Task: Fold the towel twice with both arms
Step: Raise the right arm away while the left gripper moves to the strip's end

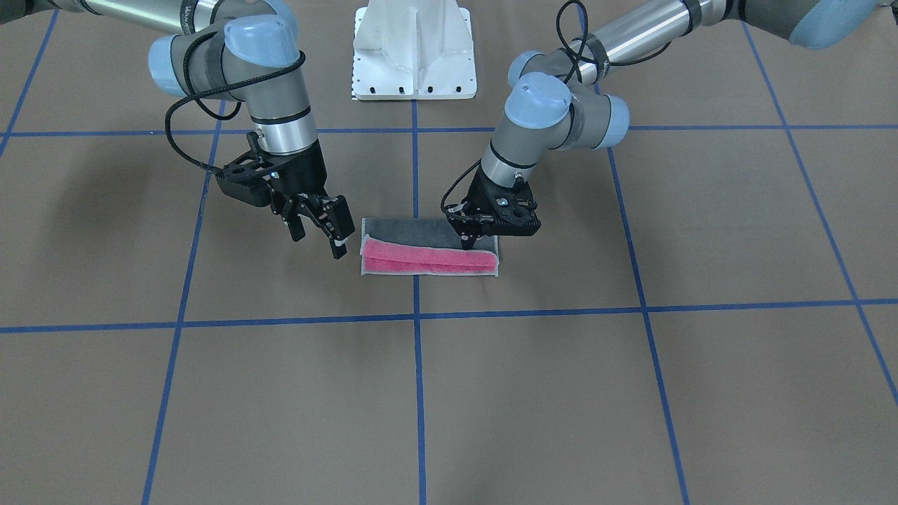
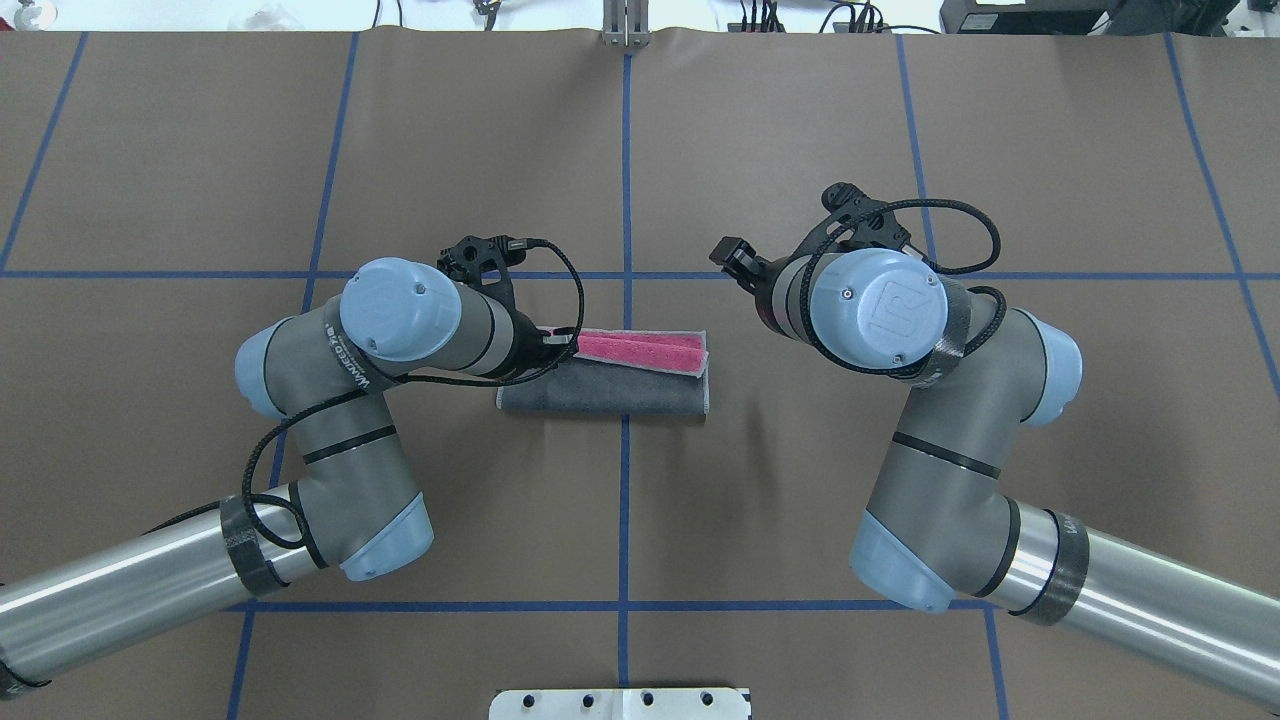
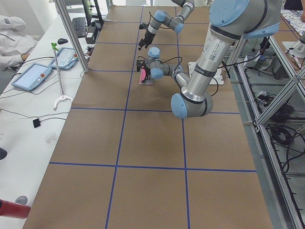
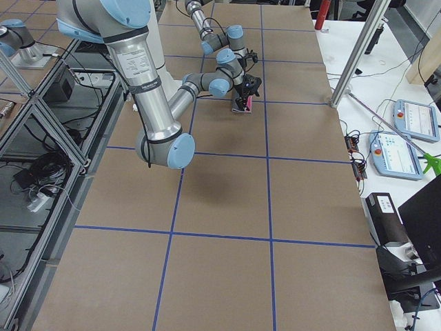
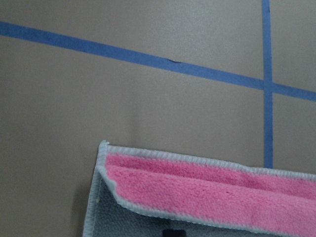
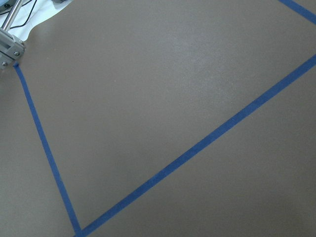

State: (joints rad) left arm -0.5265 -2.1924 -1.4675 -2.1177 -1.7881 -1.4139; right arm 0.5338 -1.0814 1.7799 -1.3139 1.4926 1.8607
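The small pink-and-grey terry towel [image 1: 421, 254] is seen lying as a long strip across the centre blue tape line [image 1: 418, 365] of the brown paper-covered table [image 1: 631, 393]. Dark grey is uppermost, and two pink bands [image 5: 207, 190] are shown along the edge away from the robot. One fold is judged done, and not flush.

The black two-finger left gripper [image 1: 468, 243] is planted tip-down on the strip's end at the robot's left, its fingers drawn tight together. The upper layer looks to be nipped there, though the pinch itself cannot be made out for certain. The black two-finger right gripper [image 1: 319, 240] is held spread wide, off the cloth, just beside the opposite end. Mostly bare paper and tape are caught by its wrist camera.

Now the dangers.
- **Fold undone:** if only the top layer is taken by the left fingers, the strip could be peeled open rather than carried over.
- **Towel dragged:** if the far end is not pinned or is gripped late, the whole towel could be pulled across the smooth paper instead of being doubled.
- **Skewed result:** the uneven pink edge could be carried into the second fold, so that a stepped packet is produced.
- **Snagging:** the terry could be caught and rumpled at that end by a low pass of the open right fingers.
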